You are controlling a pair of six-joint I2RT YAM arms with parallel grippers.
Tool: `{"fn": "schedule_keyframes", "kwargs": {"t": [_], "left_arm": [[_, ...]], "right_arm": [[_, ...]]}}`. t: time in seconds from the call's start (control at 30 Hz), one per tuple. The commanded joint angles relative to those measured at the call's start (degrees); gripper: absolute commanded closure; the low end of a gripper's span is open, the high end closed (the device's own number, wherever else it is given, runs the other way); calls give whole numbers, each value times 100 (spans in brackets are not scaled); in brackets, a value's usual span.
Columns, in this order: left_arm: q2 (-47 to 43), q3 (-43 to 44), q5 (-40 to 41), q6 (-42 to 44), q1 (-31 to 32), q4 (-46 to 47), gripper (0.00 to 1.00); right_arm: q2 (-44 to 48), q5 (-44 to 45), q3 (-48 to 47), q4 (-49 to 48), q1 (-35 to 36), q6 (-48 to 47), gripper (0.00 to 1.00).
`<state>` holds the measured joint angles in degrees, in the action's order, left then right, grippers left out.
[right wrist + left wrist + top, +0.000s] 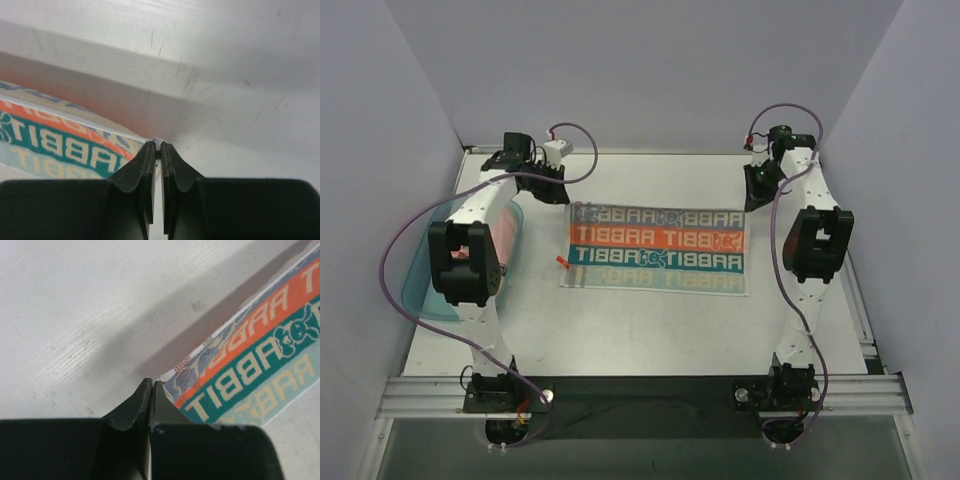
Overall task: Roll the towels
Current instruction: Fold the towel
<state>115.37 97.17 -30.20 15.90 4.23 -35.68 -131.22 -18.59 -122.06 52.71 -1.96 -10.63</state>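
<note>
At the near edge the two arm bases sit bolted side by side, with the white worktop (650, 330) stretching away from them. To the left, under the left arm, lies a shallow teal tray (415, 290); something pink (510, 232) shows inside it, mostly hidden by the arm. In the middle of the worktop the RABBIT towel (660, 248) is spread out flat, long side running left to right, orange and teal bands of lettering across it. A small orange tag (561, 262) sticks out at its left edge.

Both arms reach over to the towel's far edge. The left gripper (152, 384) is at the far left corner; its jaws are pressed together, and the white hem of the corner runs right into their tips, so they look clamped on it. The right gripper (157, 145) is at the far right corner; its jaws are closed too, with a sliver of white hem pinched between the tips; the towel lifts slightly toward them. Behind the towel the worktop meets the pale back wall.
</note>
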Motion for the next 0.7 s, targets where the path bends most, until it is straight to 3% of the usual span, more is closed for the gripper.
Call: {"fn": "schedule_keyframes", "kwargs": {"t": [0.0,0.2,0.4,0.67], "left_arm": [[-568,-355,-364,343,-211,-158,100],[-1306,-1137,-724,791,-396,-518,100],[-1772,-2199,-716,1292,-397,-730,100],[-868,-2571,-496,933,-397,-432,100]], "right_arm": [[771,-197,550,257,-86,-254,100],[1528,-338,1770,301,-94,-588,100],[1723,-330,2782,328,-86,-817,100],[845,-295,2723,91,64,-467,100]]}}
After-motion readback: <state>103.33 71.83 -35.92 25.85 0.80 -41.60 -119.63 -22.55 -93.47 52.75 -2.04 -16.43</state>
